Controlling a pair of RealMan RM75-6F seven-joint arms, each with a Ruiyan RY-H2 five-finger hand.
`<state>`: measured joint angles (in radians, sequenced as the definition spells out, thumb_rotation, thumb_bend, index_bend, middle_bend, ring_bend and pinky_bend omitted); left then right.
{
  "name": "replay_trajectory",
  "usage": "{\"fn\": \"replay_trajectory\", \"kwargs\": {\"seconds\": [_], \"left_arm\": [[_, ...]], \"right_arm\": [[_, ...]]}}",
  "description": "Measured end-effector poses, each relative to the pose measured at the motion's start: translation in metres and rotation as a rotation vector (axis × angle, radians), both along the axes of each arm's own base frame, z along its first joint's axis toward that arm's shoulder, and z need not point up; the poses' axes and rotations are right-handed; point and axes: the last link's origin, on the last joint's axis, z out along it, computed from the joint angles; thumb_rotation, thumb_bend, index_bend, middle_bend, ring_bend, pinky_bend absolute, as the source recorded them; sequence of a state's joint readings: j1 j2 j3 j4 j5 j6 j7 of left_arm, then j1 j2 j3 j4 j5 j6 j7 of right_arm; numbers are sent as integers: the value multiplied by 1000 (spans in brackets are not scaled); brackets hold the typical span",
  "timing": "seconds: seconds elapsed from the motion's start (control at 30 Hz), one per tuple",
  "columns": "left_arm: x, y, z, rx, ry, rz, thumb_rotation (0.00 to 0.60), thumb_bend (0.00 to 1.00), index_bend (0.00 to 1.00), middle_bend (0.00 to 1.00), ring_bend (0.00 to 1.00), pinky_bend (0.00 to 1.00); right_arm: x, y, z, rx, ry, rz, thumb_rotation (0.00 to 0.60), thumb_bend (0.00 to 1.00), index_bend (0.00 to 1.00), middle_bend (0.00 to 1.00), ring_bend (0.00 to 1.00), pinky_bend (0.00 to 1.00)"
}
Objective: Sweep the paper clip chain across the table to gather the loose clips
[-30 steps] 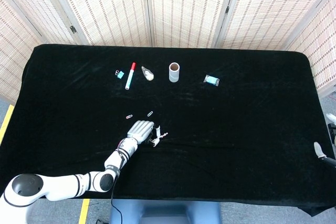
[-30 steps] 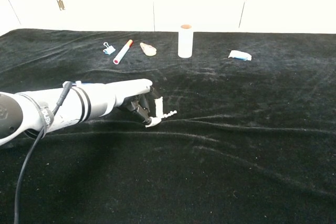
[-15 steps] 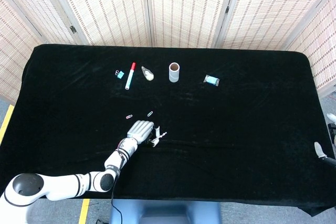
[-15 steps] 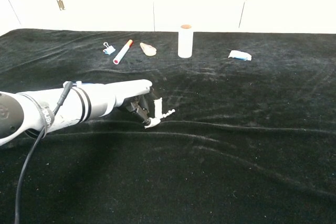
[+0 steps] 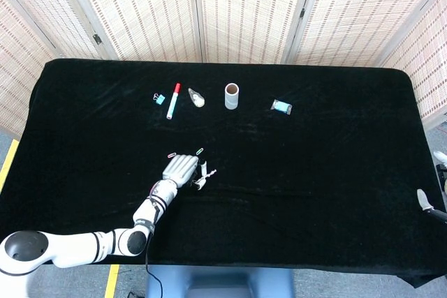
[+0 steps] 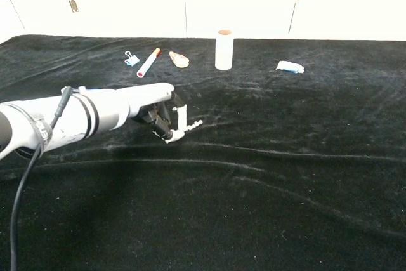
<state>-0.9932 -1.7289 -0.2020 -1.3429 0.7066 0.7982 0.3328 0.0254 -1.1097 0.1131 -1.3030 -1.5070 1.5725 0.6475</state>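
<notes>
Take the cardboard tube (image 5: 232,95) as your landmark: your left hand (image 5: 181,170) sits well in front of it and off to its left, palm down on the black tablecloth (image 5: 321,165). Your fingers are curled in around the paper clip chain (image 6: 190,125), which you hold pinched low at the hand's tube-side edge; a short pale tail of it sticks out toward the tube's side and lies on or just above the cloth. The chest view shows the grip better than the head view, though the exact contact is too small to make out.

The loose clips (image 5: 200,151) lie just beyond your fingertips, between the hand and the tube, a greenish one nearer the tube's line and a pinkish one further left.

To sweep well, keep the pinch firm and the wrist low so the free tail drags flat on the cloth rather than lifting over the clips. Carry the chain past the clips first, then draw it back through them in one slow, steady arc. The cloth is wrinkled in front of the hand, so a fast pull is likely to snag or hop the tail. Stay well short of the red marker (image 5: 172,100) and blue binder clip (image 5: 160,98) left of the tube.

Your right hand is partly in view at the far right edge of the head view.
</notes>
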Motion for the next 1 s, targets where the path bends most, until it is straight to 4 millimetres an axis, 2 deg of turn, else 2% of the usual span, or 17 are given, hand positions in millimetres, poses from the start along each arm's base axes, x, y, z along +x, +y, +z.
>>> {"fn": "replay_trajectory", "kwargs": {"seconds": [0.4,0.73,1.0], "left_arm": [[-4,23,36,122,-47,-3,600,601,839,1000,1000,1000],[-33,47,53,161,-54,54,600,601,840,1000,1000,1000],[-54,58,54,161,-37,88,600,601,841,1000,1000,1000]], "right_arm": [[0,1,-1,2,3,1,600,411,116,0,0,0],[-1,-4,-6,17,11,-13,600,412,117,0,0,0],[-2,-7,-8,22,14,-24,600,411,117,0,0,0]]}}
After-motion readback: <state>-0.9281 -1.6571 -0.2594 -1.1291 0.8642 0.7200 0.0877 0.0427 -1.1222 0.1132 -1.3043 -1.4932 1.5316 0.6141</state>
